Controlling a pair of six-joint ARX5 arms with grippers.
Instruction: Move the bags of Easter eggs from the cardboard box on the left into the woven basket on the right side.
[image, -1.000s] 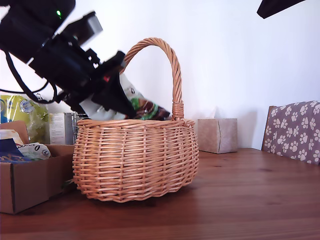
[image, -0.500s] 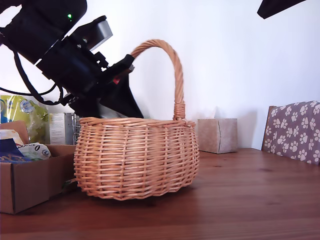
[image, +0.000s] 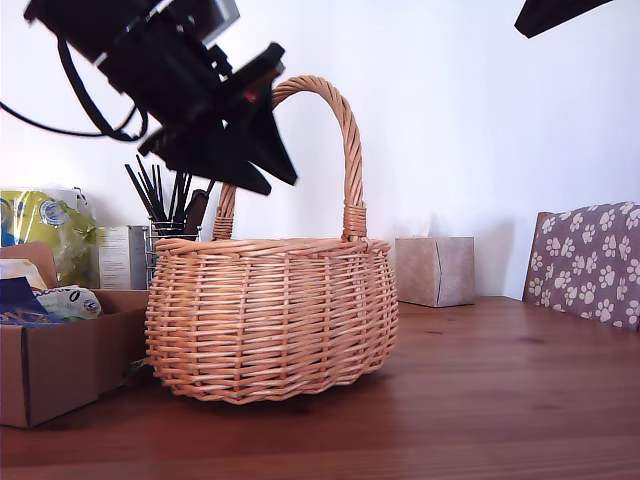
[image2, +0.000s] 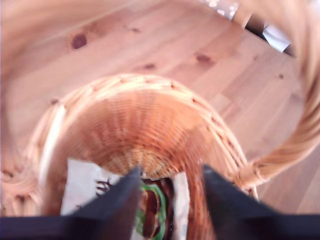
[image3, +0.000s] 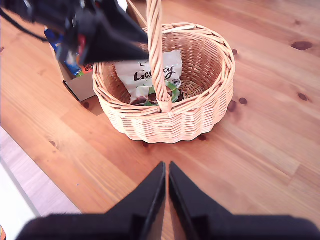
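Wooden bench (image: 480, 400) holds the woven basket (image: 270, 315), a white bag (image3: 150, 75) lying inside. My first tool (image2: 170, 200), apart and empty, hangs above it. My second tool (image3: 166, 195), together, waits higher. More bags (image: 45, 298) sit in the cardboard box (image: 60, 365).

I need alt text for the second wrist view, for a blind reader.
A white bag lies inside a basket on a wooden table. My first end effector hovers above its rim; my second end effector, shut, points at it.

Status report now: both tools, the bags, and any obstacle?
First tool open, empty, above the woven basket. Second tool shut, empty. One white bag lies inside the basket; others wait in the cardboard box. Basket handle beside first tool.
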